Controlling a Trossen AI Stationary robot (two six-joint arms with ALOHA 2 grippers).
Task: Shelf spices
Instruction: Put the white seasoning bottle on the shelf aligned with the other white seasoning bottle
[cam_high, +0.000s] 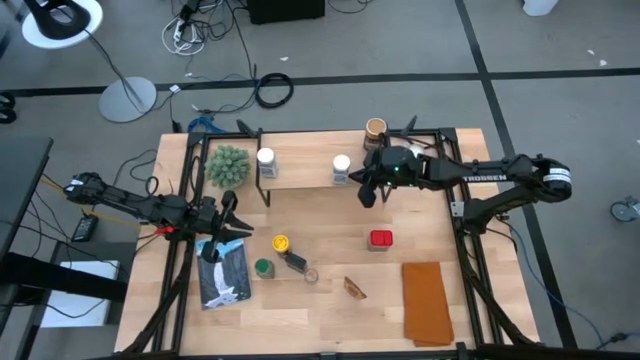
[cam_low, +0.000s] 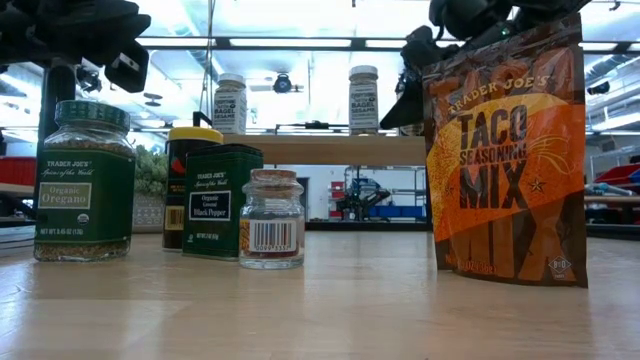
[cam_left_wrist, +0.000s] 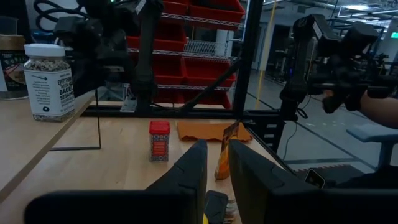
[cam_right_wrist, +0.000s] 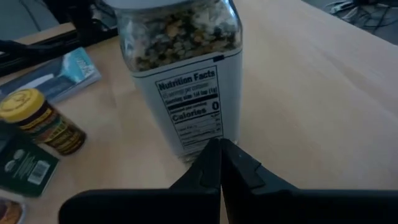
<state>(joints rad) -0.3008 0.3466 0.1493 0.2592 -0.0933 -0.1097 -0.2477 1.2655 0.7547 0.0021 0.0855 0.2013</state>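
My right tool (cam_high: 368, 193) hangs just in front of the low shelf with the light wood plank top and thin black wire legs (cam_high: 300, 172), its two dark fingers (cam_right_wrist: 219, 163) pressed together and holding nothing. Just beyond them stands a clear white-lidded seasoning jar (cam_high: 342, 168) on the plank. A second white-lidded jar (cam_high: 266, 162) stands further left on the same plank, and a tan cylinder (cam_high: 375, 130) stands at the far right end.

My left tool (cam_high: 228, 226) hovers over the left side of the tabletop (cam_high: 330, 310), above a grey-blue pouch (cam_high: 222, 273). Its fingers (cam_left_wrist: 194, 165) stand a little apart with nothing between them.

Still down on the tabletop are a yellow-lidded jar (cam_high: 280, 243), a green-lidded jar (cam_high: 262, 267), a small red tin (cam_high: 380, 239) and an orange seasoning packet (cam_high: 354, 288). A fuzzy green plant ball (cam_high: 229, 165) sits at the shelf's left end.
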